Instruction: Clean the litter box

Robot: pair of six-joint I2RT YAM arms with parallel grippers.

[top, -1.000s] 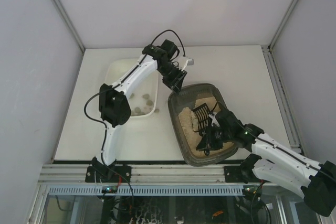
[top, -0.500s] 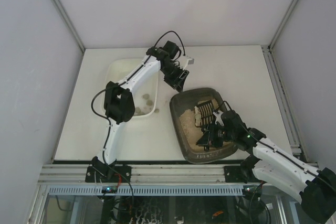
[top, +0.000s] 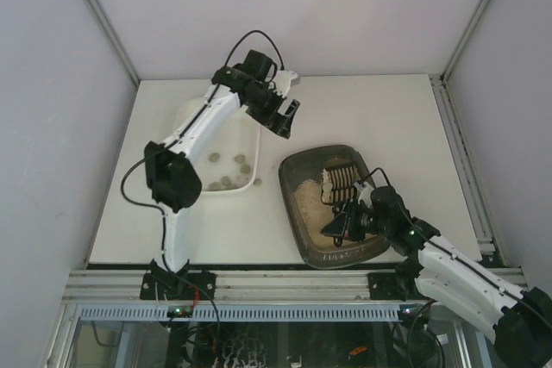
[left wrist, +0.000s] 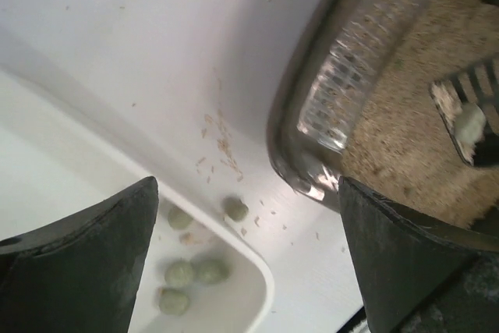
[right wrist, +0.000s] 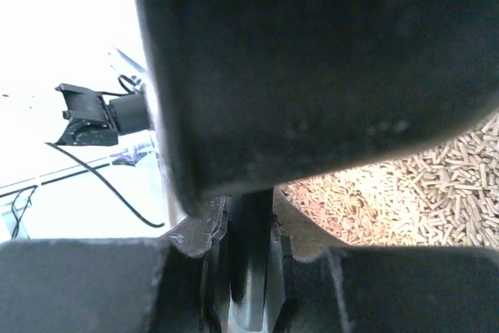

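The left end effector (left wrist: 248,193) is seen spread to its full width, with nothing between its fingers. It is held above the worktop (top: 388,109), over the gap between the white tray (top: 244,137) and the litter box (top: 286,187), touching neither. The right end effector (top: 343,223) is clamped tight on the handle of the black slotted scoop (top: 338,180). The head of the scoop is raised over the far half of the box, and a pale lump is carried on its slots.

The litter box is set on the worktop right of centre, just beside the white tray, with beige granular litter spread across its floor. Several greenish lumps (top: 226,180) are collected in the near end of the tray, and one stray lump (left wrist: 234,208) is seen on the worktop just outside the tray's corner, among scattered grains.

The box is judged to be stiff and fairly weighty with its fill. The loose grains can be expected to shift and spill if it is tipped. Its thick rim is the natural place for a hold, probably at the corner nearest the left end effector, though the glossy plastic there may be slippery.
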